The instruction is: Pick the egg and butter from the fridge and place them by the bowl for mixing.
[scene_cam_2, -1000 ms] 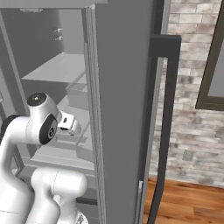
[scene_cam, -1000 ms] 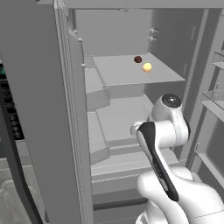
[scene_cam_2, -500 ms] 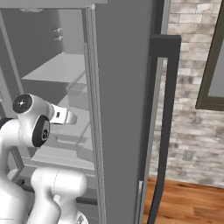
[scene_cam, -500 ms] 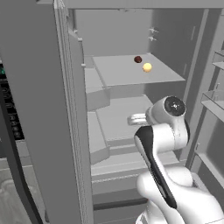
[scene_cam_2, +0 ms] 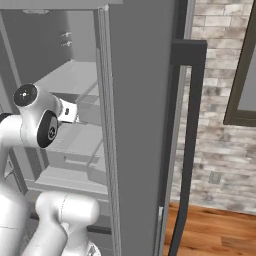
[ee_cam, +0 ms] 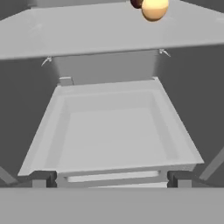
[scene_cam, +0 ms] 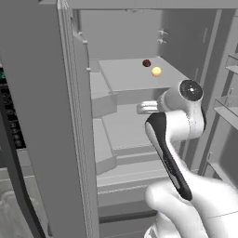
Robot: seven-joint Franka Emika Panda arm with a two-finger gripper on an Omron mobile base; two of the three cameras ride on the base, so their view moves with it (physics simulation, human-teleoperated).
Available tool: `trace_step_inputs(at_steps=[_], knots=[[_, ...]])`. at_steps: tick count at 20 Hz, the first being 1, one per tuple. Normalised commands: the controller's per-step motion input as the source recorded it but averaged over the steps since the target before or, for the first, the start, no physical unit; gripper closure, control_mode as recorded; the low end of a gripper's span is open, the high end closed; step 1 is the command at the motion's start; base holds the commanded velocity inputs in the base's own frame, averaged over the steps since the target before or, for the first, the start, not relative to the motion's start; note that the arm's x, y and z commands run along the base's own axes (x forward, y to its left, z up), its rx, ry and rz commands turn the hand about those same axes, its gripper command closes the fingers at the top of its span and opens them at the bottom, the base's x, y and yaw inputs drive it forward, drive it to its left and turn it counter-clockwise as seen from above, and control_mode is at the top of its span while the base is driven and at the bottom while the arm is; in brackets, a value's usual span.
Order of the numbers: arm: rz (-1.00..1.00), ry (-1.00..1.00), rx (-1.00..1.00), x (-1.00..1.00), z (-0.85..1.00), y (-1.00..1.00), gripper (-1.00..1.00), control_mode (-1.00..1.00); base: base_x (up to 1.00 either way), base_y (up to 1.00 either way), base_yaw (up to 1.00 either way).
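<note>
No writing can be read anywhere. The gripper is held fully open, with nothing between or touching the jaws, inside the fridge. The egg, a smooth yellow-orange ball, is seen above and beyond the jaws, beside a dark red-brown ball.

A grey brick wall stands above the wooden floor; a dark-framed window hangs on that wall.
</note>
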Motion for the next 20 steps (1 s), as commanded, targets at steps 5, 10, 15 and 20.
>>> trace_step_inputs(at_steps=[5, 10, 15, 20], knots=[[0.00, -0.01, 0.00, 0.11, 0.57, -0.14, -1.00, -1.00, 0.00, 0.00, 0.00], [-0.04, -0.06, 0.00, 0.13, 0.48, -0.13, -1.00, -1.00, 0.00, 0.00, 0.00], [-0.06, 0.00, 0.00, 0.24, 0.49, -0.14, -1.00, -1.00, 0.00, 0.00, 0.00], [-0.03, -0.03, -0.04, 0.25, 0.33, -0.15, -1.00, -1.00, 0.00, 0.00, 0.00]])
